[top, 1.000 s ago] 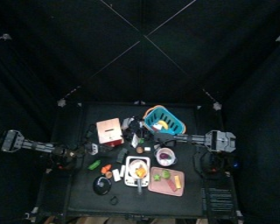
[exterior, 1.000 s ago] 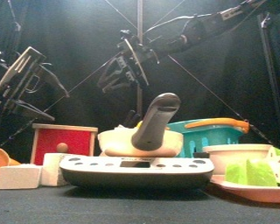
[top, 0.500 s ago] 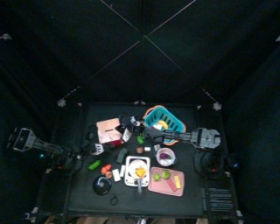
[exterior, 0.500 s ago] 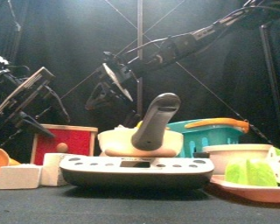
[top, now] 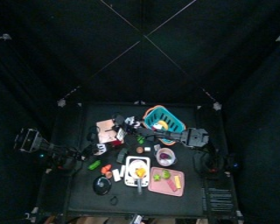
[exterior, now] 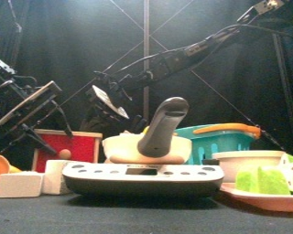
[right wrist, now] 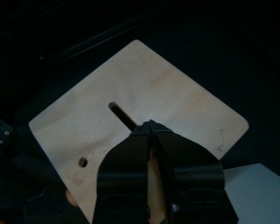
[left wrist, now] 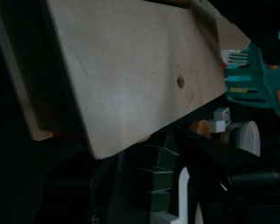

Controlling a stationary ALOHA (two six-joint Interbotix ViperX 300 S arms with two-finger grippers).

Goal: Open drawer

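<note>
Two arms converged on the drawer [top: 108, 130], which sat left of centre on the tabletop [top: 84, 188] in the top view, just left of the blue basket [top: 161, 117]. In the front view only its red-brown panel [exterior: 73, 150] showed, low at the left, behind a grey scale-like base [exterior: 142, 178] that carried a tilted grey handle.

The right arm reached in from the right of the frame and across the middle, so that its right claw [right wrist: 150, 147] hung over the drawer's pale top; the right wrist view showed that top as a tan diamond with a short slot and a small hole. Its jaws stood partly closed, the tan wood visible between them. Judging from this, the arm was probably placed there to press down and steady the light box while the other arm pulled.

The left arm came from the left of the frame, low beside the drawer. The left claw [exterior: 39, 128] was spread wide and held nothing; its wrist view looked along the tan top at a steep angle, with the basket's teal wall at the far right edge. That wide stance suited closing on a knob or edge, though I could not tell whether it touched the unit.

The drawer appeared not yet pulled out.
</note>
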